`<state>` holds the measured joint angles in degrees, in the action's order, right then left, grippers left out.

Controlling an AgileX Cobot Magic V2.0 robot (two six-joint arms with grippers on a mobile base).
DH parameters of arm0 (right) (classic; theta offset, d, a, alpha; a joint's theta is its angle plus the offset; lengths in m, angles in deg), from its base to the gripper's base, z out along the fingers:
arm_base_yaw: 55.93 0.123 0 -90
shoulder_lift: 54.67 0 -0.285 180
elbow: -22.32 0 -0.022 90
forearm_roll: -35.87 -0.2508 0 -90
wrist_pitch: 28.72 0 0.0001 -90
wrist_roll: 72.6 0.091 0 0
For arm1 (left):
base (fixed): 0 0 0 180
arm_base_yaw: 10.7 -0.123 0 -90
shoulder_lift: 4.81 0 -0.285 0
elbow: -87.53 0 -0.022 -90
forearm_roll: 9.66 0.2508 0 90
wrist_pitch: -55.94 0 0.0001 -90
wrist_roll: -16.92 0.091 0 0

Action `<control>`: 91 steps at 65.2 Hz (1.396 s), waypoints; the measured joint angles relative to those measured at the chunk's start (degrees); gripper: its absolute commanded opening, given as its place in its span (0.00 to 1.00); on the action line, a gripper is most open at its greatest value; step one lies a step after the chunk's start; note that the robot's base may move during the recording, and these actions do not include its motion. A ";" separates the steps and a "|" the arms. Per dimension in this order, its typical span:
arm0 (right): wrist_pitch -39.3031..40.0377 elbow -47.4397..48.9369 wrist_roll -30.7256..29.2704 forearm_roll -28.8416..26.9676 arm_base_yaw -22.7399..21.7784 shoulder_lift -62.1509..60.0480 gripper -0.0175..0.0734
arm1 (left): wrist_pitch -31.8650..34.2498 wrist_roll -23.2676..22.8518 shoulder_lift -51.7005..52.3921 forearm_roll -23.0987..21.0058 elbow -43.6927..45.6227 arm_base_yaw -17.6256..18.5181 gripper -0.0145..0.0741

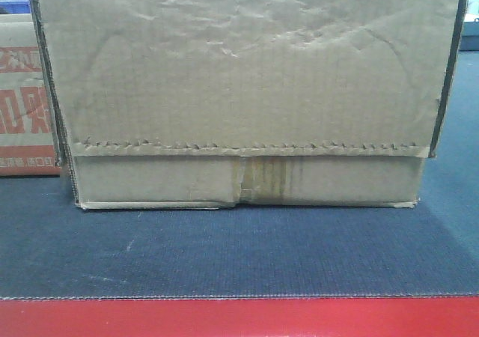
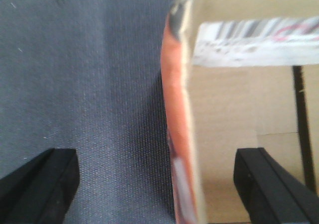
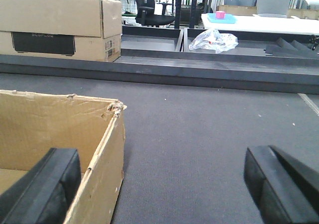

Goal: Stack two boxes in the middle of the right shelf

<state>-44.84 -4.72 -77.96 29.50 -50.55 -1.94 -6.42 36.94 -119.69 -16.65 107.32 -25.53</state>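
Dark mat (image 1: 239, 254) on a red-edged table (image 1: 239, 318) fills my front view. The plain box (image 1: 247, 82) sits on it close to camera, with a printed box (image 1: 21, 105) behind at the left. My left gripper (image 2: 154, 159) is spread wide astride an orange box wall (image 2: 175, 109), fingers clear of it. My right gripper (image 3: 159, 169) is likewise released, one finger over an open box (image 3: 60, 119).

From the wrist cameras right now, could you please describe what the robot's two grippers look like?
Little of them shows. The left gripper has two matte black, wedge-shaped fingers with squared edges. The right gripper looks the same: plain black, blocky fingers. No cables, markings or arm links are visible.
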 measured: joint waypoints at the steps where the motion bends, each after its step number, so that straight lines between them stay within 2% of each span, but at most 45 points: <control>1: -0.12 0.00 0.00 0.00 0.00 0.00 0.82 | 0.00 0.00 -0.22 0.00 0.00 0.00 0.74; 8: -0.24 0.00 0.00 0.00 0.00 0.00 0.82 | 0.00 0.14 -0.38 0.00 0.00 0.00 0.62; 16: -0.24 0.00 0.00 0.00 0.00 0.00 0.82 | 0.00 0.18 -0.38 0.12 0.37 0.00 0.30; 21: -0.24 0.00 0.00 0.00 0.00 0.00 0.82 | 0.00 0.29 -0.15 0.12 0.37 0.00 0.05; 22: -0.24 0.00 0.00 0.00 0.00 0.00 0.82 | 0.00 0.29 -0.04 0.12 0.37 0.00 0.04; 33: -0.34 0.00 0.00 0.00 0.00 0.00 0.82 | -0.86 0.10 1.28 0.59 1.66 0.00 0.04; 47: -0.34 0.00 0.00 0.00 0.00 0.00 0.82 | -4.34 -7.03 6.28 3.73 7.48 0.00 0.04; 58: -0.46 0.00 0.00 0.00 0.00 0.00 0.82 | -4.79 -13.46 12.53 4.25 14.46 0.00 0.04; 61: -0.57 0.00 0.00 0.00 0.00 0.00 0.82 | -4.79 -15.32 14.73 3.30 16.75 0.00 0.04; 69: -0.68 0.00 0.00 0.00 0.00 0.00 0.82 | -4.82 -16.63 18.12 -0.07 20.99 1.14 0.04; 76: -0.68 0.00 0.00 0.00 0.00 0.00 0.82 | -4.94 -16.98 19.60 -3.38 24.06 5.03 0.04; 86: -0.68 0.00 0.00 0.00 0.00 0.00 0.82 | -4.50 -18.49 19.96 -4.77 26.43 15.42 0.04; 91: -0.68 0.00 0.00 0.00 0.00 0.00 0.82 | -3.78 -20.74 19.31 -3.19 26.56 21.84 0.04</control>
<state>-45.52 -4.72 -77.96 29.50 -50.55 -1.94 -10.20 16.20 -100.38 -19.84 133.87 -3.69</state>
